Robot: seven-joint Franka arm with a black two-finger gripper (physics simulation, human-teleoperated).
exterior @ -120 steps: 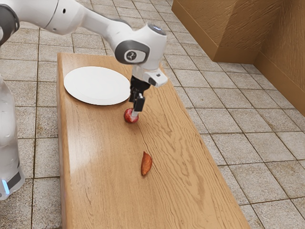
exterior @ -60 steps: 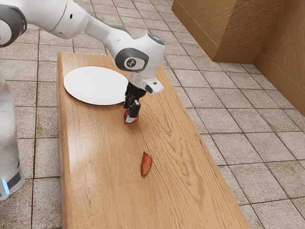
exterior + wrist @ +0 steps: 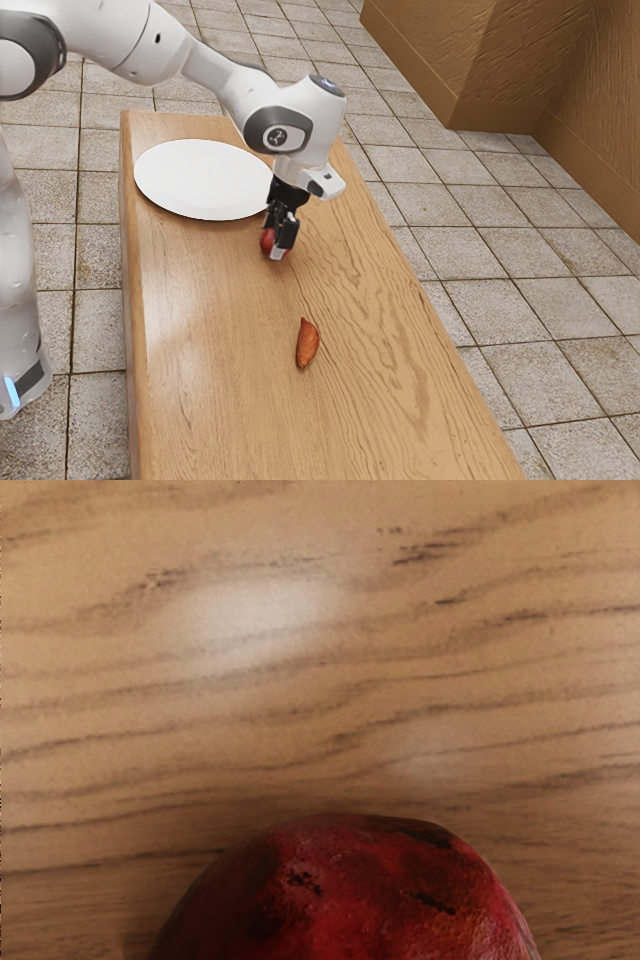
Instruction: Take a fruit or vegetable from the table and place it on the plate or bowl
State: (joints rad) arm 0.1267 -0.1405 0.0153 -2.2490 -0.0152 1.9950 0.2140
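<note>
The black two-finger gripper (image 3: 279,243) clasps the round, dark-red mottled fruit (image 3: 340,900) just above the wooden table (image 3: 230,380), near the white round plate (image 3: 200,178); firm, smooth-skinned and probably fairly heavy, the fruit is best gripped across its widest middle.

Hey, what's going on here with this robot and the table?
A robot arm is going after the red fruit on the wooden table. Its gripper is down at the fruit, close beside the white plate. An orange vegetable lies farther along the table, untouched. Nothing is on the plate yet.
</note>
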